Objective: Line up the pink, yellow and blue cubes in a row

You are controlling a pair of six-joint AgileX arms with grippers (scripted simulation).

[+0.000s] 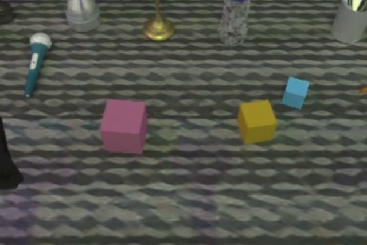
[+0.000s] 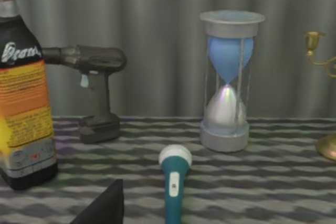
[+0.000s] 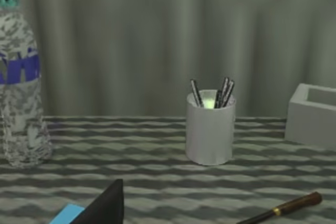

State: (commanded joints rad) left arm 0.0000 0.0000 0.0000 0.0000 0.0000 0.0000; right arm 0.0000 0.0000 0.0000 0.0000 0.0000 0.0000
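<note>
Though apart, pink cube leftmost.

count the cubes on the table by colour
pink cube: 1
yellow cube: 1
blue cube: 1
total: 3

Your left arm shows only as a dark shape at the table's left edge. Your right arm is out of the top view. Neither gripper's fingers can be judged.
</note>
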